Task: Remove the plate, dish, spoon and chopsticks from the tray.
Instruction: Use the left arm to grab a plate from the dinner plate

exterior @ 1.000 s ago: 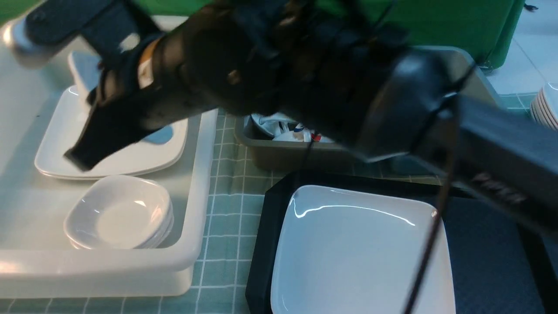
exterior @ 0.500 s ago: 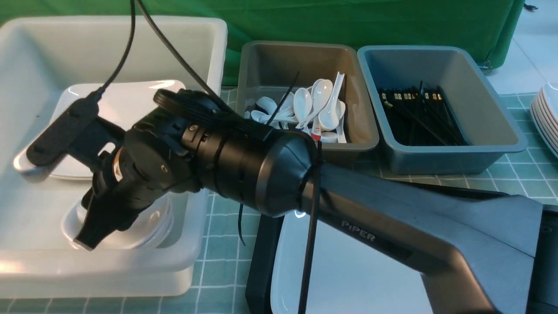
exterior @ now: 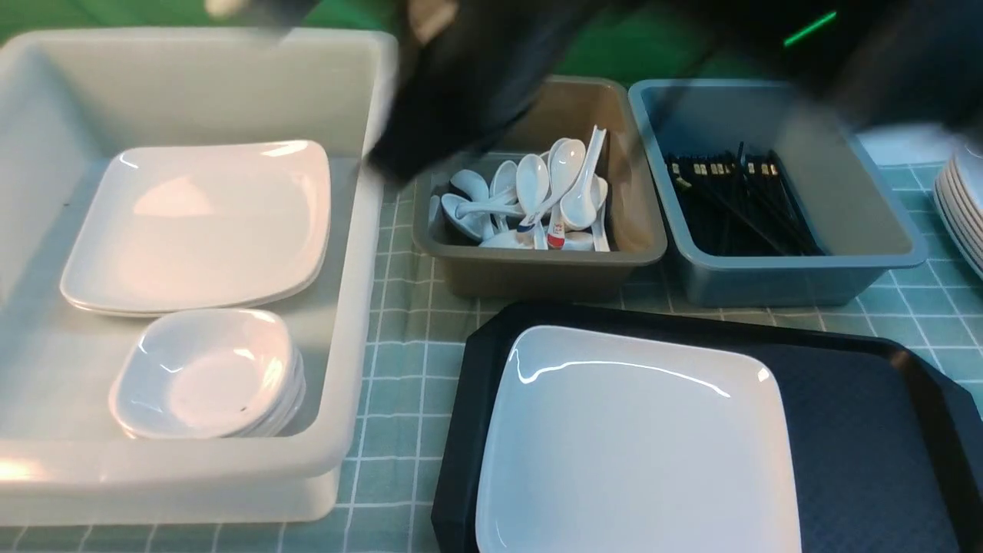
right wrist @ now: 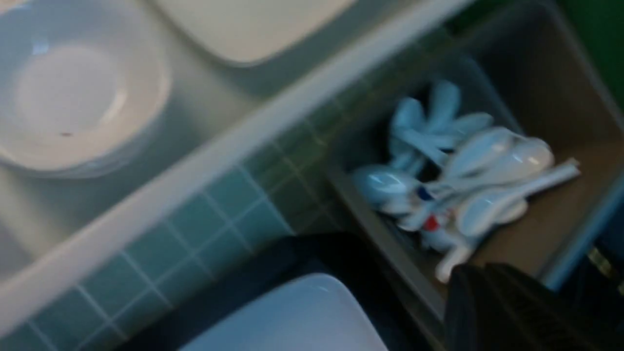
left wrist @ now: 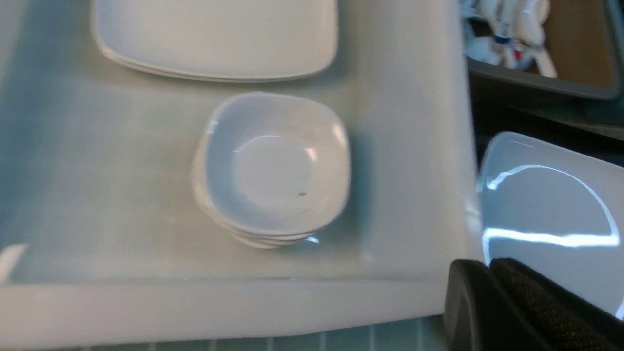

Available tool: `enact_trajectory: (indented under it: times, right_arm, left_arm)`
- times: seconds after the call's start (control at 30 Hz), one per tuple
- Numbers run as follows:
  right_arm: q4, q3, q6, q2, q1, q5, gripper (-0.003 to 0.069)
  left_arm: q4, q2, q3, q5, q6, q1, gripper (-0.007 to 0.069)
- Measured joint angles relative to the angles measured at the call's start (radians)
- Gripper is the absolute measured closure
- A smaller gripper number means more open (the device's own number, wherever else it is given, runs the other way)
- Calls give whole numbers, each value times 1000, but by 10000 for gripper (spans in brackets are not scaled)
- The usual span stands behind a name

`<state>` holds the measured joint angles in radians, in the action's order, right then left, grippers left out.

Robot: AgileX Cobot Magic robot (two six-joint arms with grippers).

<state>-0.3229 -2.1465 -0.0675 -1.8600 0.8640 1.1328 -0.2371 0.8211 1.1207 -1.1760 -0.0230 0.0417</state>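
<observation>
The large white plate [exterior: 637, 445] lies on the black tray [exterior: 860, 415] at the front right; nothing else shows on the tray's visible part. A stack of small white dishes [exterior: 207, 372] sits in the white bin [exterior: 361, 253] at the left, in front of stacked square plates [exterior: 200, 223]. Spoons [exterior: 537, 200] lie in the grey tub and black chopsticks [exterior: 729, 203] in the blue-grey tub. My right gripper [exterior: 388, 157] is a blur high over the bin's right wall; in its wrist view it [right wrist: 480, 273] is shut and empty. My left gripper [left wrist: 487, 265] is shut, empty, above the bin's near corner.
The grey tub [exterior: 537, 273] and blue-grey tub [exterior: 799, 280] stand side by side behind the tray. Another stack of white plates [exterior: 964, 200] shows at the far right edge. A green checked cloth [exterior: 399, 346] covers the table between bin and tray.
My right arm reached down to the dish stack in the white bin, then lifted away and swung up toward the right. Its gripper opened there and has shut again.
</observation>
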Motion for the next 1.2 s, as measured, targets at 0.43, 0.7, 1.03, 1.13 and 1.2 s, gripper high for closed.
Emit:
enact_trajectory:
  times: [0.43, 0.7, 1.03, 1.13, 1.2]
  right_arm:
    - [468, 977, -34, 367, -731, -215, 390]
    - [573, 1154, -80, 235, -733, -586, 151]
    - [603, 1091, -106, 26, -658, -705, 196]
    - [617, 1073, -108, 11, -655, -698, 359]
    - [614, 1070, -108, 16, -659, -700, 388]
  left_arm:
    - [-97, 231, -80, 99, 75, -337, 624]
    - [-34, 366, -80, 189, -37, -572, 624]
    - [-19, 391, -80, 203, -44, -589, 624]
    - [-19, 392, -80, 205, -47, -589, 624]
    - [-19, 392, -80, 218, -58, -589, 624]
